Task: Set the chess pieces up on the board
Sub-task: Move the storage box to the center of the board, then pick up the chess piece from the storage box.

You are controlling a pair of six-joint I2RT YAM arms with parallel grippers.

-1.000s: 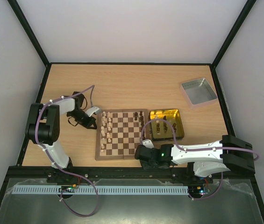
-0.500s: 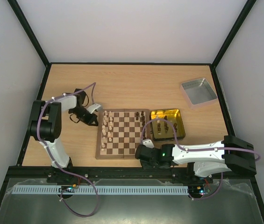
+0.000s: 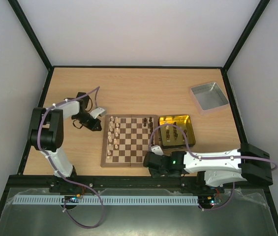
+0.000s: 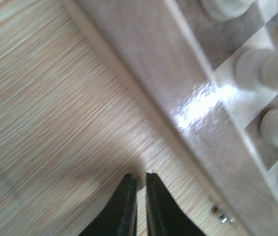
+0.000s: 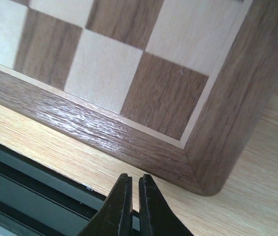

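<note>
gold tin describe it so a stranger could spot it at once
On the wooden table, find the chessboard near the front edge. The gold tin sits just right of it. Unlike the silver-grey tray farther back, it is shiny yellow and holds chess pieces.

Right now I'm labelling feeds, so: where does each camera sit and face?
Top external: overhead behind the bases, facing down on the board; both arms.
Left wrist: on left arm, facing the board's left border; shut left gripper.
Right wrist: on right arm, facing its near-right corner; shut right gripper.
All share the board.
</note>
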